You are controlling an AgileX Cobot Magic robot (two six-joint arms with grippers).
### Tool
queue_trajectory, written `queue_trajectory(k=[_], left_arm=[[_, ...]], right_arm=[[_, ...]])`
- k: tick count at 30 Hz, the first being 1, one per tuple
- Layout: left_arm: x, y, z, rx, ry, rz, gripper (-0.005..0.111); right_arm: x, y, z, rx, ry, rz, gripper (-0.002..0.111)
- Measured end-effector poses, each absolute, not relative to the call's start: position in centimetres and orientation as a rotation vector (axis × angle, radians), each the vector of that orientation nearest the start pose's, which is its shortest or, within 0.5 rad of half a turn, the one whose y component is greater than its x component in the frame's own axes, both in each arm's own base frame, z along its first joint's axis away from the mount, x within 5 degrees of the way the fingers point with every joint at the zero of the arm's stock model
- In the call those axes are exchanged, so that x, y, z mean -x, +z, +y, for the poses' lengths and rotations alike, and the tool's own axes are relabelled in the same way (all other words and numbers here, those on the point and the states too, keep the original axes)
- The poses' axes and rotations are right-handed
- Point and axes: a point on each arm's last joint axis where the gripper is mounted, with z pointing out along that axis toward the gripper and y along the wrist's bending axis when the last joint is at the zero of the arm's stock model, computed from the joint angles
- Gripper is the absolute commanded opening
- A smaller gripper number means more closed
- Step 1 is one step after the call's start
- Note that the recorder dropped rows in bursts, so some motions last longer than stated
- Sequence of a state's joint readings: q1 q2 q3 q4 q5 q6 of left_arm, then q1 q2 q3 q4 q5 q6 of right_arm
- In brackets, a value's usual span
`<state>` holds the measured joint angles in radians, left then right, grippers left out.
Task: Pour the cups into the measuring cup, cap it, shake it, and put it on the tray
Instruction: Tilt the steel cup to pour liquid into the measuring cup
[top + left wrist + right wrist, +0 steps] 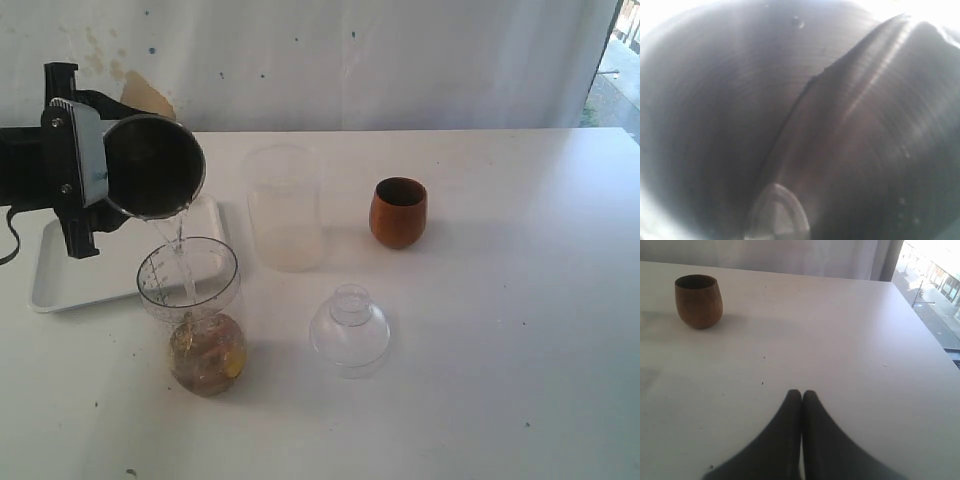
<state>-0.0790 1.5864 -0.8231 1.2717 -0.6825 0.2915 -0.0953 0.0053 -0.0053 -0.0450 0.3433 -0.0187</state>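
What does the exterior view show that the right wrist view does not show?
Only the exterior view: the left claw holding the tilted tumbler, water pouring from it into the measuring cup, the tray, the frosted cup and the clear lid.
Only the right wrist view: the right claw, shut and empty.
Both: the wooden cup, standing upright on the white table.

Black left arm (25, 165), silver screwed bracket (90, 150); tapered black jaws.
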Motion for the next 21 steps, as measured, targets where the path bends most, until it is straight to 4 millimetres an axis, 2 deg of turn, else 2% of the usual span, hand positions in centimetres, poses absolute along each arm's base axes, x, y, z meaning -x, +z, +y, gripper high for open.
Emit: queue_trajectory(k=[21], left_arm=[[-31.04, 23.82, -8.35, -1.626, 0.296, 0.968, 0.0]], right_arm=[[-5.33, 18.37, -0.65, -0.042, -0.124, 1.828, 0.0]])
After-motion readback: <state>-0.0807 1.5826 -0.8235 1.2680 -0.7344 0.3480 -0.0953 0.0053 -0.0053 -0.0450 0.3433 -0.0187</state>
